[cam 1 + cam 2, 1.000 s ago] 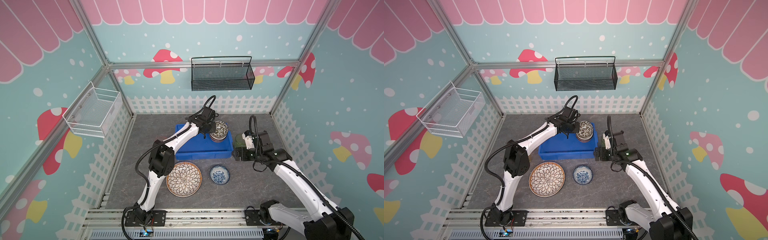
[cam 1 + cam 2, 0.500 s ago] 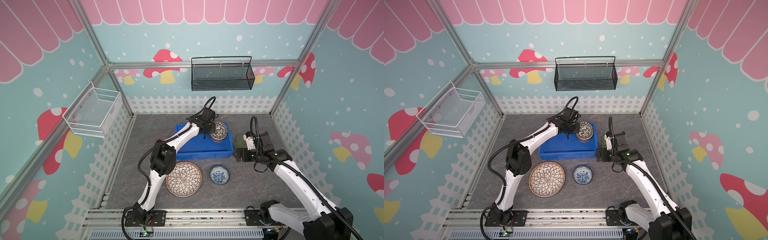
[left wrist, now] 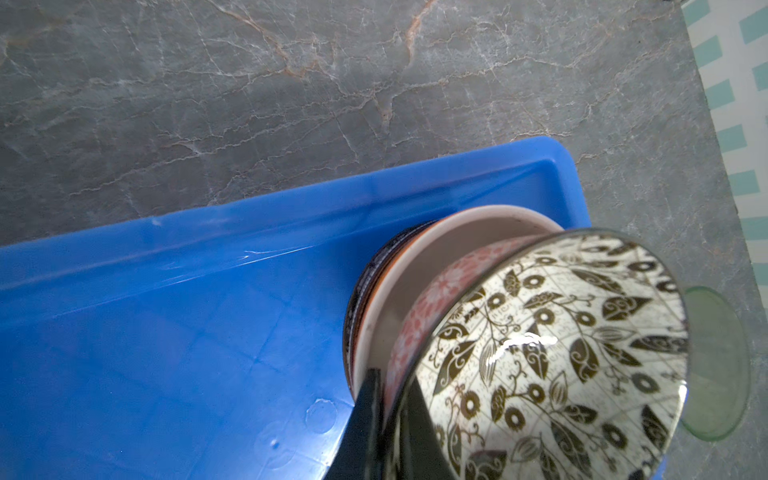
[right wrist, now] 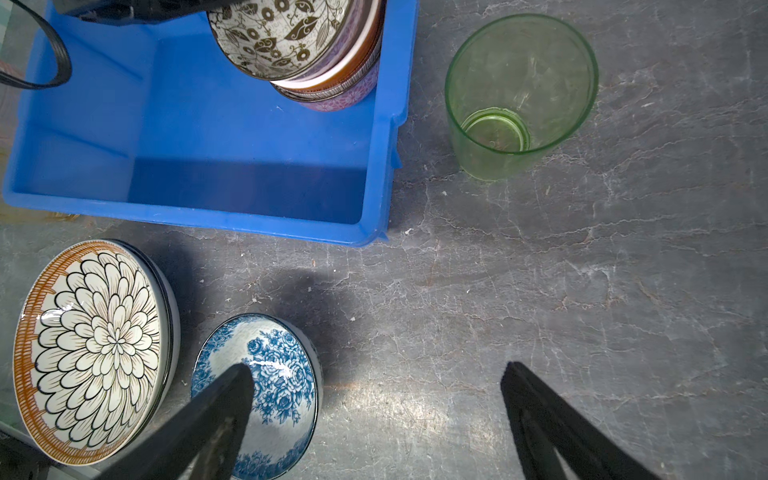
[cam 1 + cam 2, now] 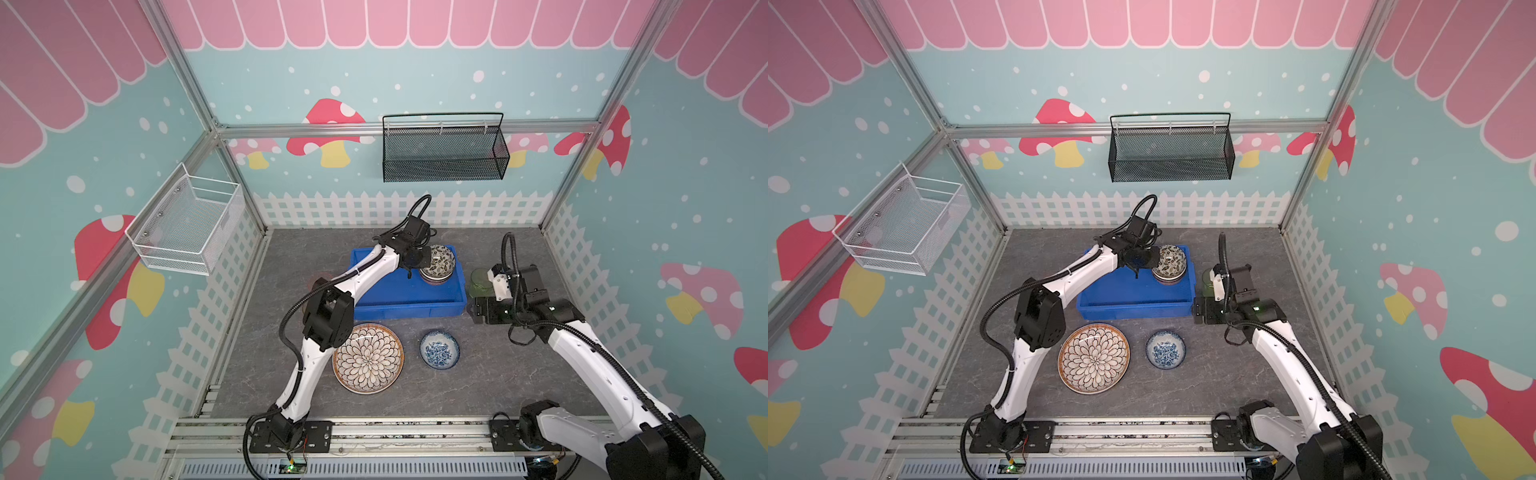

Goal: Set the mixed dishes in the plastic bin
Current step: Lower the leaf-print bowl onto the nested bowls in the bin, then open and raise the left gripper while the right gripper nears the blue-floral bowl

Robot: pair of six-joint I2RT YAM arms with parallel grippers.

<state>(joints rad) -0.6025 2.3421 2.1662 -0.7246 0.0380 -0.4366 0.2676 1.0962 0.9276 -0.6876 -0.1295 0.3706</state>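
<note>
The bowl [image 5: 439, 259] had barely shifted in a second, topping the stack [image 5: 434, 277] at the bin's [image 5: 399, 308] 2 o'clock corner. The left gripper [image 3: 388, 386] stayed narrow on its rim, so release looked next. The right gripper [image 4: 376, 370] gaped wide, with the cup [image 5: 479, 280] at its 12 o'clock.

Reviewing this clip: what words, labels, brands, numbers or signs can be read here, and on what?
None can be read.
The leaf-pattern bowl in the blue bin bears faint script-like marks between its leaves, too small and blurred to read.
The black mesh basket and white wire basket carry no visible label.
</note>
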